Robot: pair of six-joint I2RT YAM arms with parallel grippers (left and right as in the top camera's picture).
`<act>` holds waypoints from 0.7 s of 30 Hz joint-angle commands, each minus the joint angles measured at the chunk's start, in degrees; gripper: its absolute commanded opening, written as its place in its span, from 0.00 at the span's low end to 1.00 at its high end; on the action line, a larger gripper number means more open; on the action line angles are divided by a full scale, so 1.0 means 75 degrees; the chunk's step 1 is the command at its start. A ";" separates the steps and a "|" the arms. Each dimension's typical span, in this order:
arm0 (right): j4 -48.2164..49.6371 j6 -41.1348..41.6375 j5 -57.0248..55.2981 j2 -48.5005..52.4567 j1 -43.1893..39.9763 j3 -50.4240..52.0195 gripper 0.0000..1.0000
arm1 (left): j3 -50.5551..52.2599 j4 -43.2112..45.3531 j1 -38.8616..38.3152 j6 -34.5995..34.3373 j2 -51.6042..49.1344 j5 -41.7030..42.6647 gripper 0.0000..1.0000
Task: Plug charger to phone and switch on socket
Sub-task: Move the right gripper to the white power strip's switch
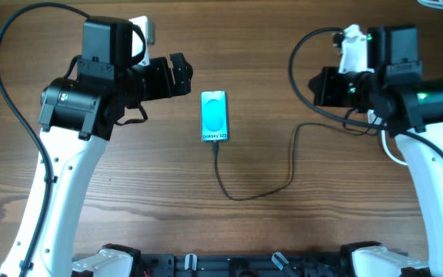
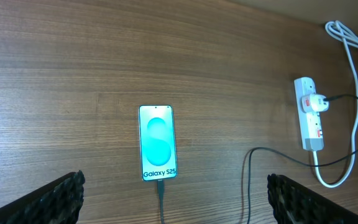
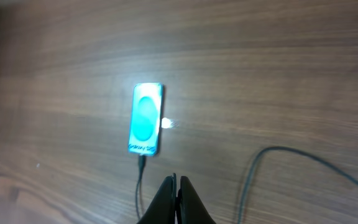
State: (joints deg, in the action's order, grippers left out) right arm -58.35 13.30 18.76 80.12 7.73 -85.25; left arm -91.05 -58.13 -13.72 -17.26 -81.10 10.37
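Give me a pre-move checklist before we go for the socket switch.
1. Charger seated in the bottom end of the phone: ok.
2. White plug sits in the socket: ok.
3. Socket switch position: cannot tell, too small.
4. Right pincer shut and empty, fit for pressing: ok.
5. Left pincer open, holding nothing: ok.

Phone (image 2: 158, 142) lies flat, teal screen lit, with the white Galaxy strip toward 6 o'clock. Charger (image 2: 161, 202), a thin black cable, meets that end and loops toward 3 o'clock. Socket (image 2: 308, 115), a white strip, lies at 3 o'clock of the phone with a white plug seated. Switch position unreadable.
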 commanded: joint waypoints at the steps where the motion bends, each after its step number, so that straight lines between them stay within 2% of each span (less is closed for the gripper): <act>1: 0.0082 -0.0356 -0.0131 -0.0111 -0.0428 -0.0274 0.04 | -0.0093 0.0000 0.0050 0.0012 0.0055 0.0064 1.00; 14: 0.0417 -0.0350 -0.0114 -0.0055 -0.2888 -0.0583 0.04 | -0.0093 0.0000 0.0050 0.0012 0.0055 0.0064 1.00; 21: 0.0539 -0.0344 -0.0096 0.0615 -0.4377 -0.0574 0.04 | -0.0093 0.0000 0.0050 0.0012 0.0055 0.0064 1.00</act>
State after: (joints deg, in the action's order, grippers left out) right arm -54.72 11.62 18.28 81.49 -21.85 -88.23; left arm -91.05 -58.13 -13.72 -17.26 -81.10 10.37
